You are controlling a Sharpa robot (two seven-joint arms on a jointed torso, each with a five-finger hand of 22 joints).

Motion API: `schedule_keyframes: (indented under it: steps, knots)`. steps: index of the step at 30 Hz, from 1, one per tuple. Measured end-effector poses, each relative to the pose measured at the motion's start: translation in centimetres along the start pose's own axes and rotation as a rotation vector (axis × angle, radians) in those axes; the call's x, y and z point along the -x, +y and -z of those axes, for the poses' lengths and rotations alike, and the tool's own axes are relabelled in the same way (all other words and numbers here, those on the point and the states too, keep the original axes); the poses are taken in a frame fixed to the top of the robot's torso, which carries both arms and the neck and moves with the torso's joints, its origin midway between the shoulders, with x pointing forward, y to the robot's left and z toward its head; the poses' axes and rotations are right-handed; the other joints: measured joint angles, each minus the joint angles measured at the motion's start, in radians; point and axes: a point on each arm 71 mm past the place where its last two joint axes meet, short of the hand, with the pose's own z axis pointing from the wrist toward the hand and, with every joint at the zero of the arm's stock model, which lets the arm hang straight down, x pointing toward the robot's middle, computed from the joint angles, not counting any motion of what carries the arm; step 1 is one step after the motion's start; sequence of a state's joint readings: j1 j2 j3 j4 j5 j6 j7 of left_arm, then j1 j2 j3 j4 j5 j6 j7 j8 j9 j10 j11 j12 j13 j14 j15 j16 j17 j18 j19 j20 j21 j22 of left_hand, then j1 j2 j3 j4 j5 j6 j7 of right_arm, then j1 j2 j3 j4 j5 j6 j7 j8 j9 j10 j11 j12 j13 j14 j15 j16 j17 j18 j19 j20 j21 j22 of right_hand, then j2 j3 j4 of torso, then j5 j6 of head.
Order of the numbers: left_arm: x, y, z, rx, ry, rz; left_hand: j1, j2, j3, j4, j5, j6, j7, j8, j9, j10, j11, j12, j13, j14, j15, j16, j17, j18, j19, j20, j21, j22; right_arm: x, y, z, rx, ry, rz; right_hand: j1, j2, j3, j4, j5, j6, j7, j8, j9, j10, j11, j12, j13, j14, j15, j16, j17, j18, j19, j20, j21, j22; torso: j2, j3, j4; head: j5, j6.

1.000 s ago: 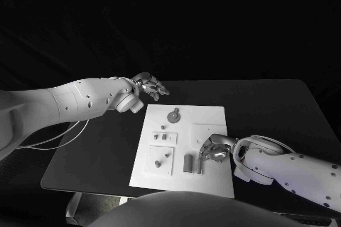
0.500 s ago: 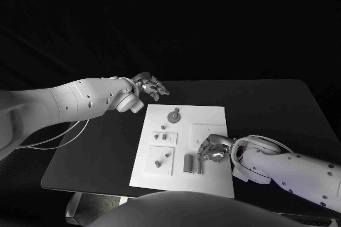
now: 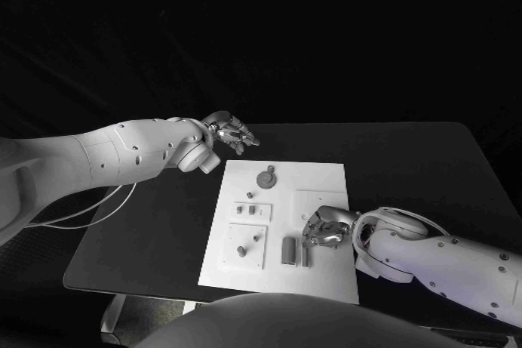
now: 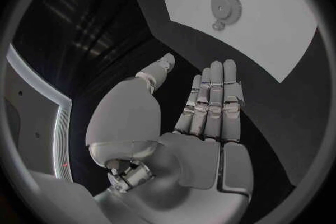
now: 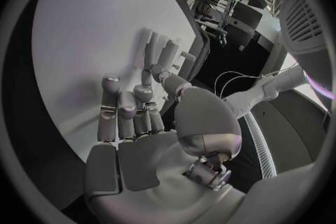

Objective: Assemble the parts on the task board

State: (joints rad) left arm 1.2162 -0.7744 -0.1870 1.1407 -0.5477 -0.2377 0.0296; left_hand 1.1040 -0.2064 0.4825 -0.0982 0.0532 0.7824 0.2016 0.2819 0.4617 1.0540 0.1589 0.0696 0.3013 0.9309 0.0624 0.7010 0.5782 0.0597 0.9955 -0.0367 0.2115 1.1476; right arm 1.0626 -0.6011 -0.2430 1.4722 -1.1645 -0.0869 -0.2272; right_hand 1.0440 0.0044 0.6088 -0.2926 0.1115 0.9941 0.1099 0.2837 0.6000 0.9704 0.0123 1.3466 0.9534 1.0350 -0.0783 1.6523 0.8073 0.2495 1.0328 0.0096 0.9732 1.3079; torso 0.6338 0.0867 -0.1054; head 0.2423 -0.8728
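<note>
Your black counter [image 3: 413, 159] is carrying the white task board [image 3: 285, 212] at its middle, with grey parts [image 3: 288, 250] lying on the board's near half and a gear [image 3: 266, 180] sitting toward its far end. Your left hand [image 3: 226, 130] is hovering off the board's far left corner, fingers [image 4: 213, 95] straight and holding nothing. Your right hand [image 3: 327, 229] is resting over the board's right side just beside the parts, fingers [image 5: 129, 109] curling, though you cannot tell whether they are gripping anything.

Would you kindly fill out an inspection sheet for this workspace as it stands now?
Surface: black table, bare around the board.
Job's things: white task board mid-table; gear at its far end; grey parts at its near end.
Clutter: nothing seen.
Hands: left hand open, above the table beyond the board's far corner; right hand over the board beside the parts, grasp unclear.
Cables: pale cable under the left arm.
Surroundings: dark.
</note>
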Motion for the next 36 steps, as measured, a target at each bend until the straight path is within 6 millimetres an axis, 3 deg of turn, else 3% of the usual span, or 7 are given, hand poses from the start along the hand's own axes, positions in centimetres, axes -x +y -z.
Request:
schedule_keyframes:
  steps: [9,36]
  knots:
    - [-0.02,0.00,0.00,0.001,0.002,-0.001,0.000,0.000,0.000,0.000,0.000,0.000,0.000,0.000,0.000,0.000,0.000,0.000,0.000,0.000,0.000,0.000,0.000,0.000,-0.001,0.001,0.000,0.001,0.01,0.18,-0.02,0.015,-0.027,0.024,0.059,-0.046,0.000,0.000,0.000,0.032,-0.008,0.027,0.023,0.013,-0.013,0.000,0.000,0.010,-0.010,-0.001,0.000,0.005,0.002,0.002,0.000,0.000,0.000,0.0001,-0.0003,-0.001,0.000]
    - [0.01,0.06,0.03,0.004,0.003,-0.001,0.000,0.000,0.000,0.000,0.000,0.000,0.000,0.000,-0.001,0.000,-0.001,0.000,-0.001,0.000,0.000,0.000,0.001,0.000,-0.002,0.002,-0.004,0.001,-0.31,0.33,-0.17,0.043,-0.045,0.055,0.071,-0.035,0.000,0.000,-0.003,0.045,-0.019,0.041,0.042,0.013,-0.020,0.000,0.000,0.007,-0.012,-0.001,0.000,0.004,0.002,0.002,0.000,0.000,0.000,0.0002,-0.0004,0.000,0.000]
